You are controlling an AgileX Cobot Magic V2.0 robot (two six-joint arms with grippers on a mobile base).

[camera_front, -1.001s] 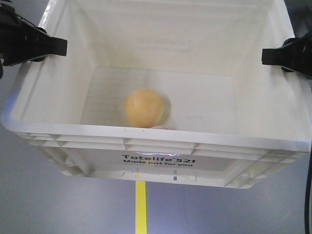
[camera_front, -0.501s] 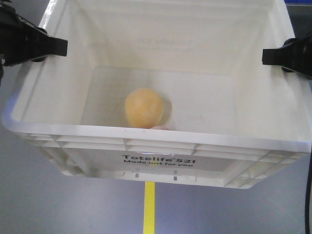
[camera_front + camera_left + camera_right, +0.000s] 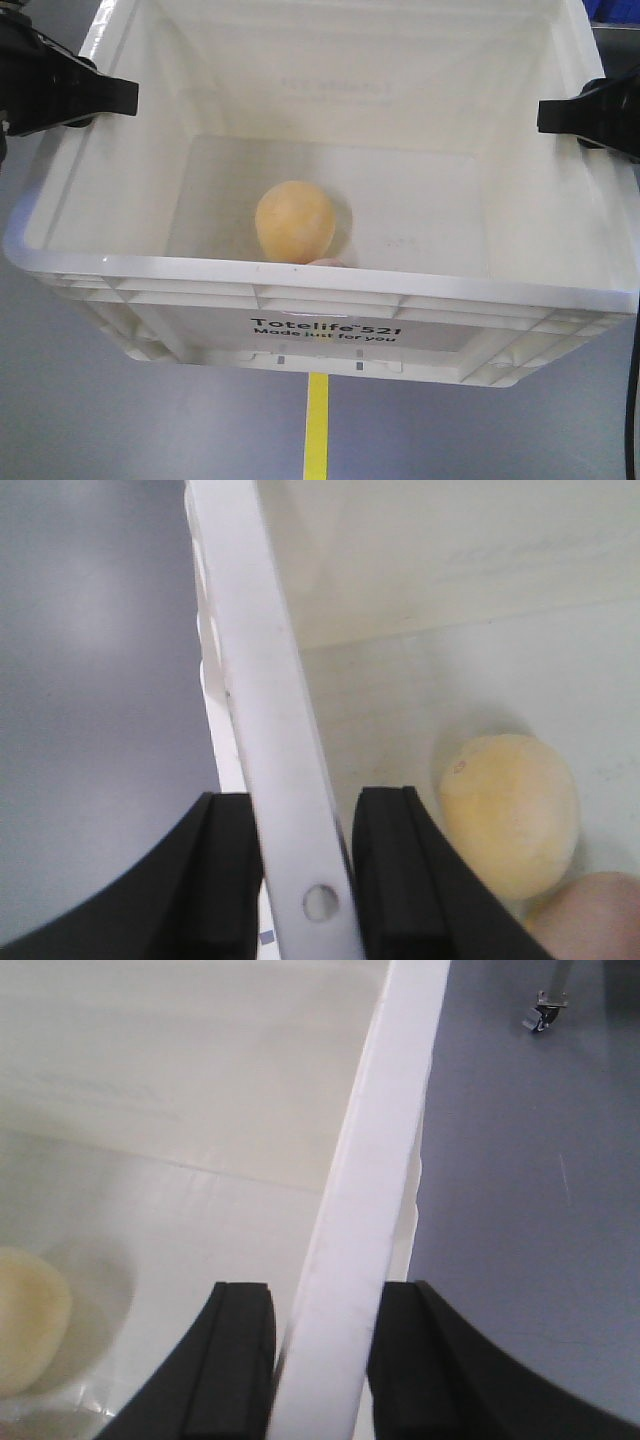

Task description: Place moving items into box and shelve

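Note:
The box [image 3: 330, 282], a large white crate, fills the front view and hangs above the floor between both arms. My left gripper [image 3: 120, 95] is shut on its left rim [image 3: 262, 680], one finger inside the wall and one outside [image 3: 305, 815]. On the opposite side my right gripper [image 3: 548, 115] is shut on the right rim [image 3: 385, 1130] in the same way [image 3: 322, 1305]. Two moving items lie on the crate's bottom. The pale yellow-orange one [image 3: 295, 221] [image 3: 510, 810] [image 3: 25, 1320] is plain to see. The pinkish one [image 3: 327, 262] [image 3: 590, 915] peeks out behind the front rim.
Grey floor lies below the crate, with a yellow line [image 3: 317, 425] running toward me. A blue edge [image 3: 612, 10] shows at the top right corner. A small caster wheel [image 3: 543, 1012] stands on the floor beyond the crate's right side.
The yellow floor line has slid to the right under the crate, and a blue edge has come into view at the top right. Both grippers keep their hold on the rims.

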